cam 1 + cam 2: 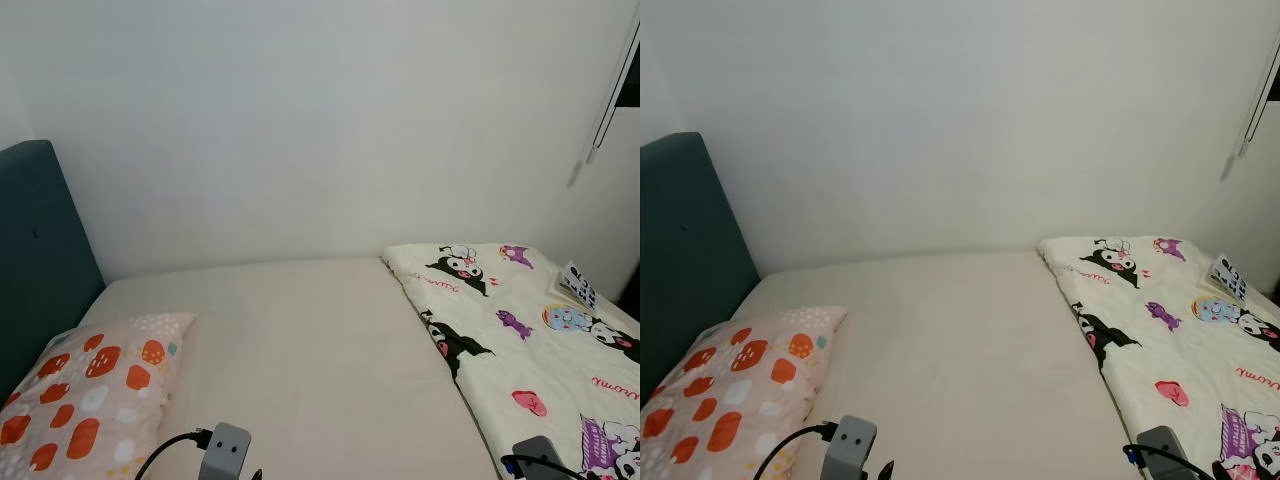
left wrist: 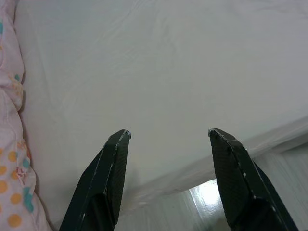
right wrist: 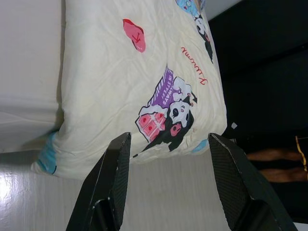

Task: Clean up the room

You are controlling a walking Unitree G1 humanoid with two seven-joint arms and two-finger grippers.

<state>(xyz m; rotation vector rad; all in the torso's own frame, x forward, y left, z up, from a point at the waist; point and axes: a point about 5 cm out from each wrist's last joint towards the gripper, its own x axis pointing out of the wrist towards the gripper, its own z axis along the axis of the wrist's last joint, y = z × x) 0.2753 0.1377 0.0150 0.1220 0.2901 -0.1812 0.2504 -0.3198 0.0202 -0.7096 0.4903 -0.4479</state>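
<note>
Where the head camera looks down across the bed, a bare cream sheet runs back to a plain white wall, with a dark teal headboard standing at the robot's left. A pillow printed with orange and white blobs lies against the headboard end, and a folded cream quilt with cartoon characters covers the right part of the mattress, its inner edge lying on the sheet. A small black-and-white card rests on the quilt near its far right edge. The right eye shows the same layout, with the two grey wrist mounts low in the picture. In the left wrist view, the left gripper hangs with its two black fingers spread wide above the sheet at the mattress edge, the spotted pillow just beside it and pale floor below. In the right wrist view, the right gripper is likewise spread apart, holding nothing, over the quilt's near corner where it meets the bed edge.
</note>
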